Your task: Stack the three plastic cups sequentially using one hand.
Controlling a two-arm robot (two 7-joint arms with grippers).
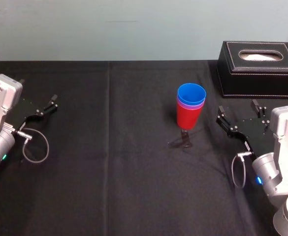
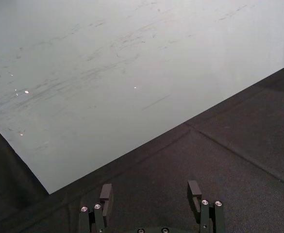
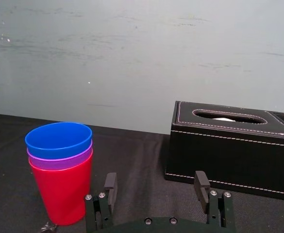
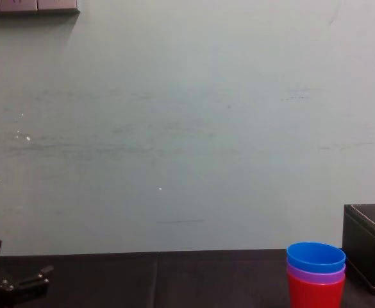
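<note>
I'm looking down from the head over the table; the chest camera is peering low across it at the wall. The right wrist is closely facing the stacked cups, sharing them with both; the left is facing the wall.

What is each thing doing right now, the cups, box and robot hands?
Blue cup: upright, nested in the purple cup, topmost.
Purple cup: nested in the red cup, rim showing.
Red cup: upright at the bottom, holding both others.
Left gripper: jaws open, empty, far left.
Right gripper: jaws open, empty, right of the cups.
Black box: standing apart, back right.
</note>
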